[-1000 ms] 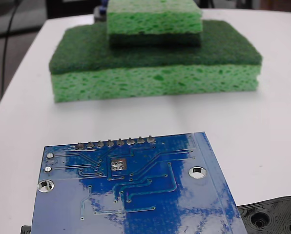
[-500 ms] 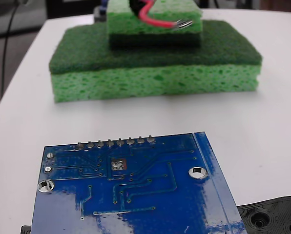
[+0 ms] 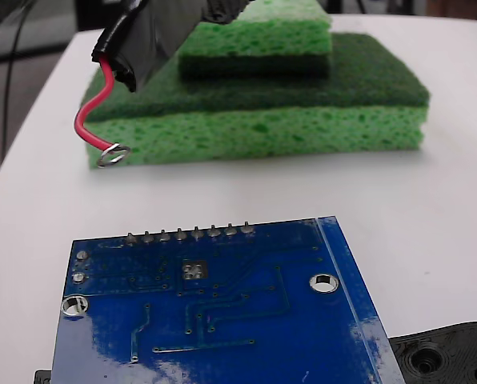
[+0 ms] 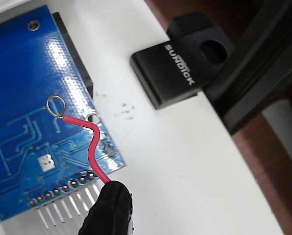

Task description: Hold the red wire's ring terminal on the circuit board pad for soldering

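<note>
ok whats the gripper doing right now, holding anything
Gripper: carries the red wire, ring terminal hanging free; jaws hidden under black wrap, so open or closed cannot be told.

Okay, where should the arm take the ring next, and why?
Probably down and toward the pad. In the fixed view the ring terminal hangs off the red wire in the air beyond the circuit board's far-left corner, touching nothing.
</note>
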Available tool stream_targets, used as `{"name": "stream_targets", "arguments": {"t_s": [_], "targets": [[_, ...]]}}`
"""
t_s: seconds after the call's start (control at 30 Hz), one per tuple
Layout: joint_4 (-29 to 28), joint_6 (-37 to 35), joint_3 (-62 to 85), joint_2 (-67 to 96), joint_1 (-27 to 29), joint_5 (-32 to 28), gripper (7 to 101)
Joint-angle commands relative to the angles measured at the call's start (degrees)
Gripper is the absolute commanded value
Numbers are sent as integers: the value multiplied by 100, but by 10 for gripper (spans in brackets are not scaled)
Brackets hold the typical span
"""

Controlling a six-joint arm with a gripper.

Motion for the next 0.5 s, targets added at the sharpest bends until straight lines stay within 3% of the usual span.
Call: {"name": "stream_targets", "arguments": {"t_s": [0.03, 0.5], "targets": [[193, 123, -264, -105, -123, 325, 1003], [510, 668, -404, -439, -439, 817, 1003]]}}
